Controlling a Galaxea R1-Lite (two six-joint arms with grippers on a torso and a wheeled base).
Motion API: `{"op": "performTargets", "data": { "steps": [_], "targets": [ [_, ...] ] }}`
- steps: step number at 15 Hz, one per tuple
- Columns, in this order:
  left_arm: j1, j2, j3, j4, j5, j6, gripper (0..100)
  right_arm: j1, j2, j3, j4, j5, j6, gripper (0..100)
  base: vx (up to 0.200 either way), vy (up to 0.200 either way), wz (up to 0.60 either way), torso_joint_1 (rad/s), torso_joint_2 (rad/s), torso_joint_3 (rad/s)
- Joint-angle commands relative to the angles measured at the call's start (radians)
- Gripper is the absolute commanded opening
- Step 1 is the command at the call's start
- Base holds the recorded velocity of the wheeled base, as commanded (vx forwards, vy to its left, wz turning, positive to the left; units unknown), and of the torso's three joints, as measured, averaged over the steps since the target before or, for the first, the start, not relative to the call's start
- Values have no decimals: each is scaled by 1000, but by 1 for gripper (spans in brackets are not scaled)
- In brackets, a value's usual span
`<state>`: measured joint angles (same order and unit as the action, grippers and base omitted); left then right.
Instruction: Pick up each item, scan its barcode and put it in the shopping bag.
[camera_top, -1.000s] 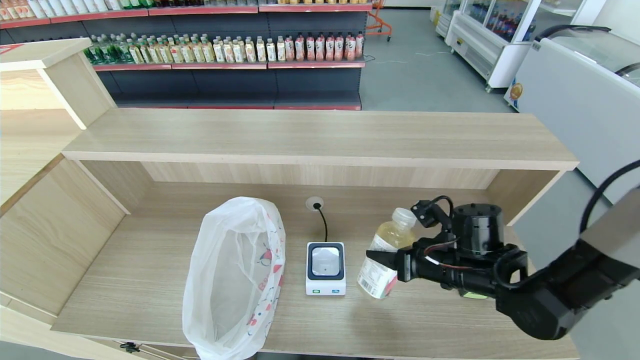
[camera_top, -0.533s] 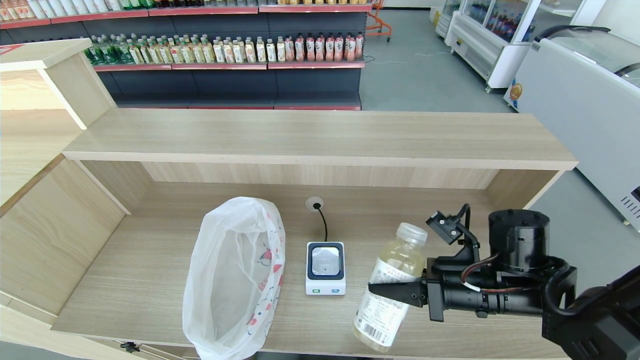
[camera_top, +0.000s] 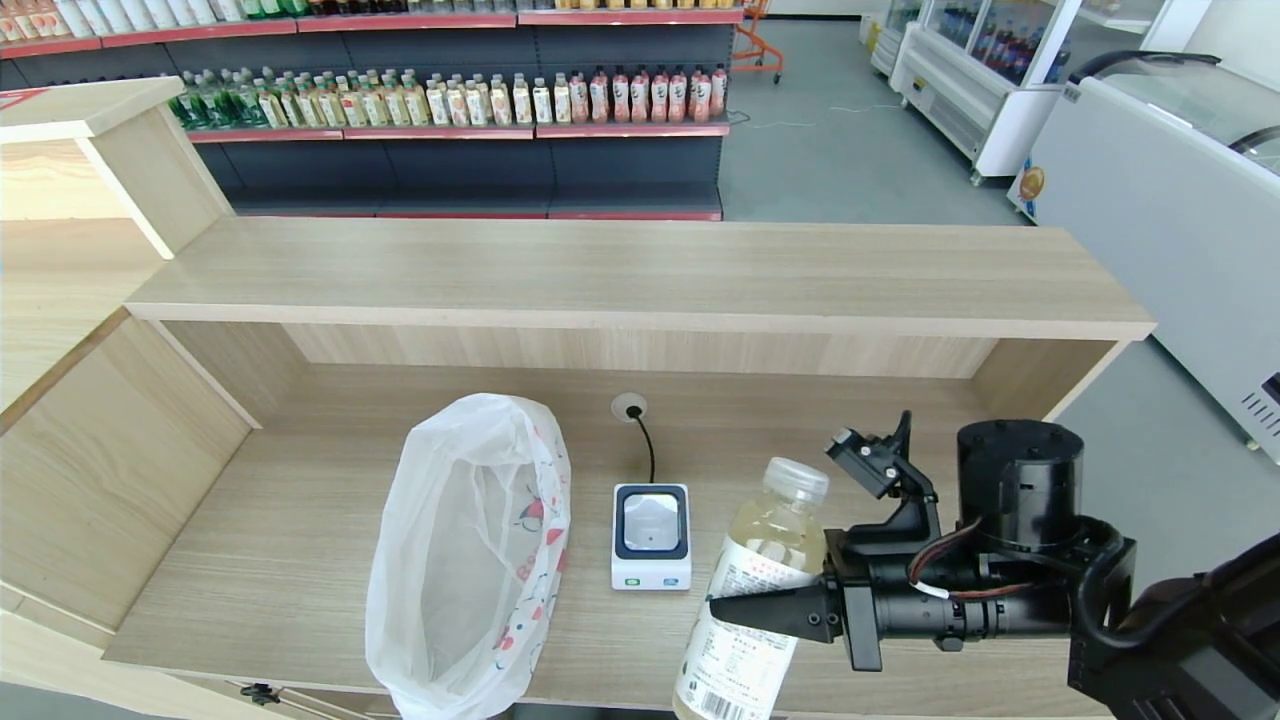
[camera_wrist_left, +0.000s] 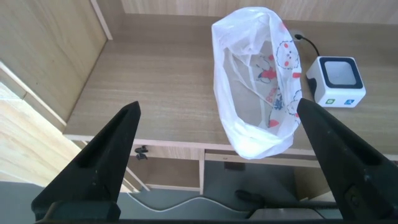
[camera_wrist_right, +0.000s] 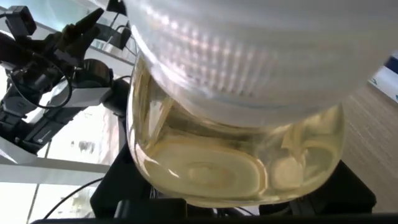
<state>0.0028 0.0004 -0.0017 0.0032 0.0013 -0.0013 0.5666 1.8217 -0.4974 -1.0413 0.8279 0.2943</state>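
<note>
Bottle (camera_top: 752, 590) first: you have it clamped at mid-body in the right jaws, held clear of the counter (camera_top: 300, 560) above its near edge, to the right of the scanner (camera_top: 651, 537). Its long axis is tilted, with the cap pointing up and away from you and the base dropping toward the near edge. The right wrist view looks along the pale liquid from the cap end (camera_wrist_right: 236, 124). The relation that matters is the barcode. It sits low on the label by the base and faces upward in the head view, while the scanner's window also faces upward, just to the bottle's left. The code and the window are therefore not facing each other. In my judgement you will need to carry the bottle left and roll it so the lower label turns down toward the glass. The bag (camera_top: 470, 560) stands open just left of the scanner, so the drop is a short carry further the same way. Your left jaws are spread wide and hold nothing. They hang off the counter's near-left side, with the bag (camera_wrist_left: 258, 81) ahead of them, so the right arm is the one placed for this job.
</note>
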Motion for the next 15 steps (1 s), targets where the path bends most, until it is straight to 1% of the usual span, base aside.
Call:
{"op": "performTargets", "data": {
  "steps": [1, 4, 5, 15],
  "targets": [
    [0, 0, 0, 0, 0, 0, 100, 3, -9, -9, 0, 2, 19, 0, 0, 0, 0, 0, 0, 0],
    [0, 0, 0, 0, -1, 0, 100, 9, -36, -49, 1, 17, 149, 0, 0, 0, 0, 0, 0, 0],
    [0, 0, 0, 0, -1, 0, 100, 13, -42, -50, 1, 19, 174, 0, 0, 0, 0, 0, 0, 0],
    [0, 0, 0, 0, 0, 0, 100, 29, -19, -49, 3, 28, 183, 0, 0, 0, 0, 0, 0, 0]
  ]
}}
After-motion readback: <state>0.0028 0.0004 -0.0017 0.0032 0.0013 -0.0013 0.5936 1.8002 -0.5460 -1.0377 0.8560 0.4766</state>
